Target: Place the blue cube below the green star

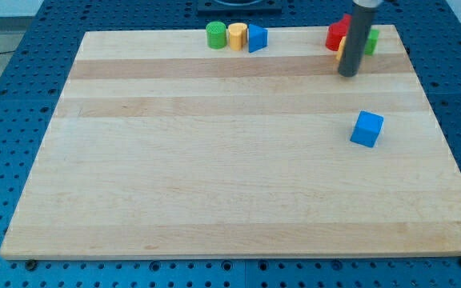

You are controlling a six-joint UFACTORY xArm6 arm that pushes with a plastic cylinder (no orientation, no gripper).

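While my tip (348,74) hides the green star (371,42), the blue cube (366,129) lies below.

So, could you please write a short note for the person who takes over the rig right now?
My tip is on the board near the view's top right, just below the cluster there and above the blue cube, touching neither.
The green star sits in that cluster beside a red block, partly hidden by the rod.
The blue cube lies apart, lower down and roughly under the star.
Left: decide whether to nudge the cube closer beneath the star.
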